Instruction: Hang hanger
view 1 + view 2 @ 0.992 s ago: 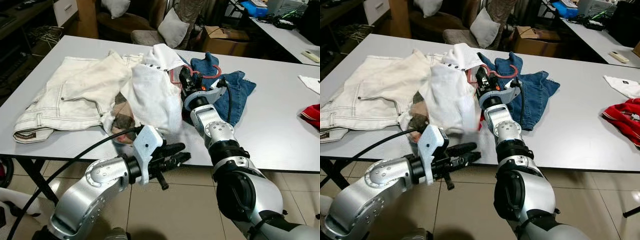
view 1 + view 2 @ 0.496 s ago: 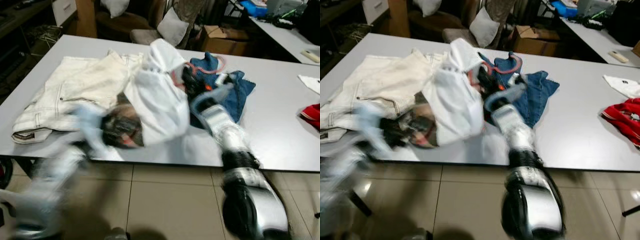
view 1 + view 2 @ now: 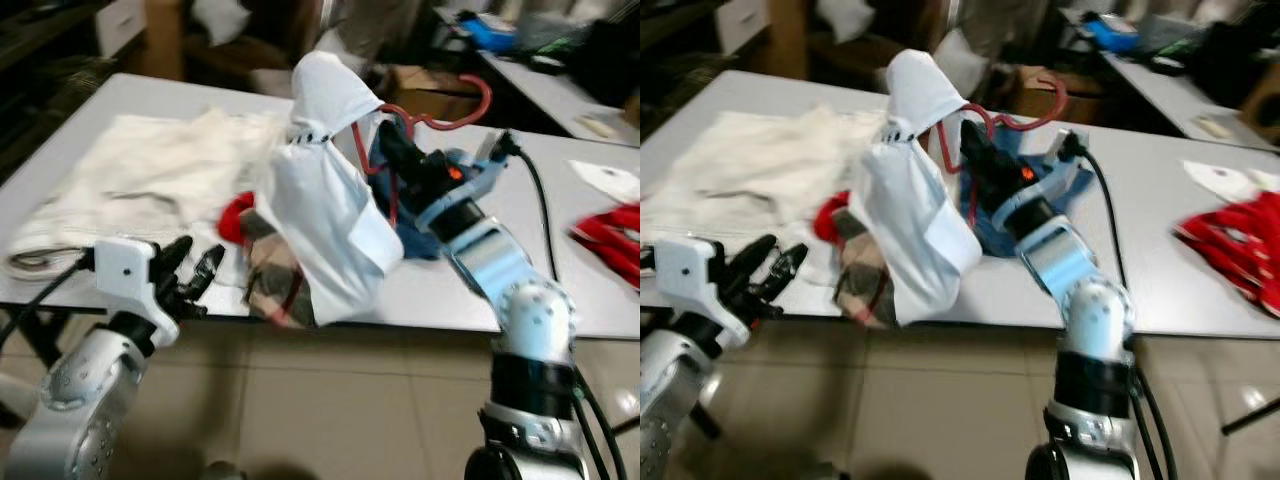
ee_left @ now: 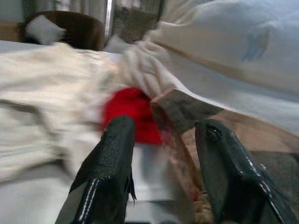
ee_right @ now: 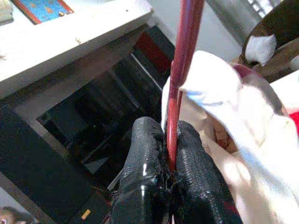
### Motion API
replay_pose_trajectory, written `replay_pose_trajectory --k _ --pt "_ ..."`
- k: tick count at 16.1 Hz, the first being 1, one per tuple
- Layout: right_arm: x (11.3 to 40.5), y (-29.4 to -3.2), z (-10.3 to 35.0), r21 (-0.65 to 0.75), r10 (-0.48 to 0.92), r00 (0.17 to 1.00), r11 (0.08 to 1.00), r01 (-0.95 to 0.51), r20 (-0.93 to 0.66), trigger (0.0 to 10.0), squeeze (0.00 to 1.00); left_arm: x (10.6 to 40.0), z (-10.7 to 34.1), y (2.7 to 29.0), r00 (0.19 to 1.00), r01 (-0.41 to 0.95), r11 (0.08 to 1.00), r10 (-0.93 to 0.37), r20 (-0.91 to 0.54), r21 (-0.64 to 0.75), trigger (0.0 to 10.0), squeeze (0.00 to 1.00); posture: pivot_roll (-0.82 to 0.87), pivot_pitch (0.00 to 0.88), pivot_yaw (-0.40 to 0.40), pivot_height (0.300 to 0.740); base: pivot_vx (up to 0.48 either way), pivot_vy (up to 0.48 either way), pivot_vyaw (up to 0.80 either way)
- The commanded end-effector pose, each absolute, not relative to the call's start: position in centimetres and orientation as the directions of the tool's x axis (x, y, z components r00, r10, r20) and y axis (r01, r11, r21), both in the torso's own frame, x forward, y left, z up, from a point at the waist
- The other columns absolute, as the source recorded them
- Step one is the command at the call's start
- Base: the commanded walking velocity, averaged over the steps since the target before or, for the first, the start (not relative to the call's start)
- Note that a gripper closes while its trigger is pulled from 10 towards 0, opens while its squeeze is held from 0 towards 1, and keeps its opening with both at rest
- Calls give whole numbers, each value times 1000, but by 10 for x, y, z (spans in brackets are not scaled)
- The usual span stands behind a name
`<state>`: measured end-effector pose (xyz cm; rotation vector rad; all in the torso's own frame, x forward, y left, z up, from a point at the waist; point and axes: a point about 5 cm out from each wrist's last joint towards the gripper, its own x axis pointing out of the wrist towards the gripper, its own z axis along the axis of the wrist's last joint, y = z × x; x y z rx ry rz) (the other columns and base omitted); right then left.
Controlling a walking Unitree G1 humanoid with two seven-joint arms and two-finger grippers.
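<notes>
Grey table [image 3: 590, 300] w/ clothes piled. White shirt [image 3: 325, 215] hangs off red hanger [image 3: 455, 105], raised above table. Right end effector [image 3: 392, 150], arm stretched fwd/up, pinches hanger. Left end effector [image 3: 195, 272] at table's near edge, fingers spread, holding nothing.

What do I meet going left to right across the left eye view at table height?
Left gripper, open at the table edge → cream trousers → white shirt lifted on the red hanger → right gripper, shut on the hanger → red garment.
</notes>
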<state>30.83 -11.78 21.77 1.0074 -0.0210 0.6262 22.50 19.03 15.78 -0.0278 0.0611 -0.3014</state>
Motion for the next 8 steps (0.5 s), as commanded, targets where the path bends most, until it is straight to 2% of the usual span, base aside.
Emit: replay_pose_trajectory --k 1,5,8 --pt "303 -125 227 769 467 823 379 -516 323 10000 0 224 159 185 950 308 951 -309 -47 -35 10000 310 66 0 -109 740 0 -386 800" --pt "292 -133 234 766 455 832 395 -507 317 10000 0 222 160 180 949 311 950 -313 -46 -35 10000 318 58 0 -102 740 0 -387 800" --pt "285 -138 245 738 482 795 368 -565 368 10000 0 220 160 176 942 331 944 -331 -55 -22 10000 314 59 0 -100 740 0 -390 800"
